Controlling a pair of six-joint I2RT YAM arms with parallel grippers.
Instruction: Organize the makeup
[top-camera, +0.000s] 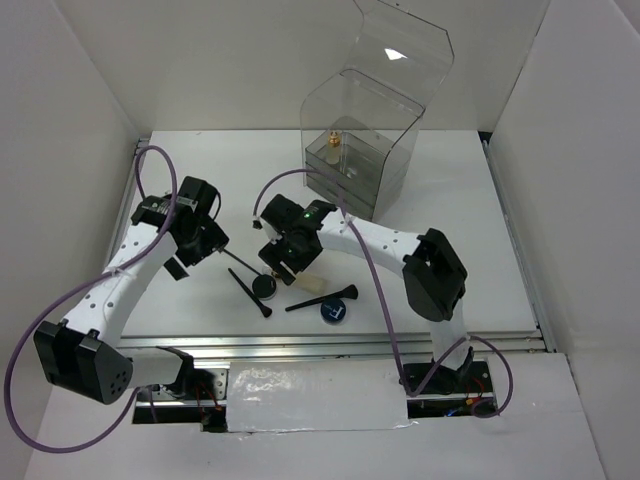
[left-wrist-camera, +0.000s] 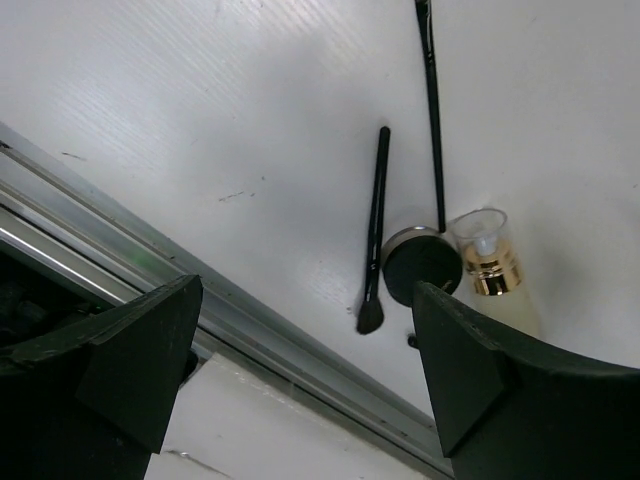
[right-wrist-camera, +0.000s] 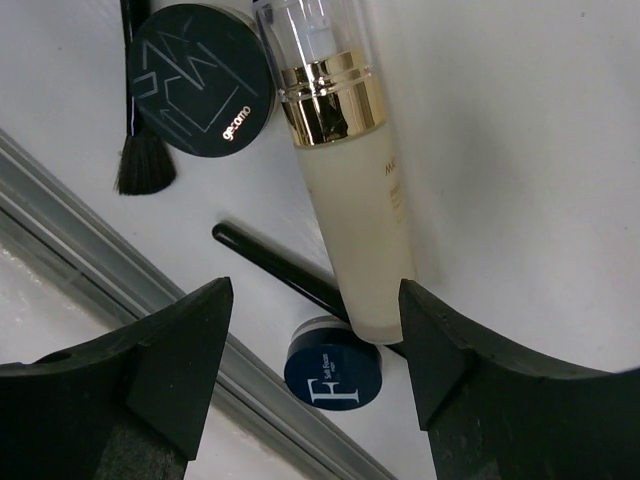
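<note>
The left jaws were held open above the white worktop (top-camera: 480, 200), with nothing gripped between them; the right jaws were likewise spread wide and empty, poised over the cosmetics. A frosted cream tube with a gold collar and clear cap (right-wrist-camera: 352, 200) was laid flat near the front rail; a round black jar with a patterned lid (right-wrist-camera: 200, 80) was seen just beside its cap, and a small round navy jar marked with a white letter F (right-wrist-camera: 333, 372) was seen at its base end. A short black brush with a dark bristle head (left-wrist-camera: 375, 240) was laid beside the black jar; a very thin black brush (left-wrist-camera: 432, 110) was laid with one end at that jar; a third black brush (top-camera: 325, 298) was run under the tube's base end. A small gold lipstick (top-camera: 335, 140) was stood upright inside the clear acrylic box with drawers (top-camera: 395, 150) at the back of the worktop, well apart from the rest; the box's lid was raised.
</note>
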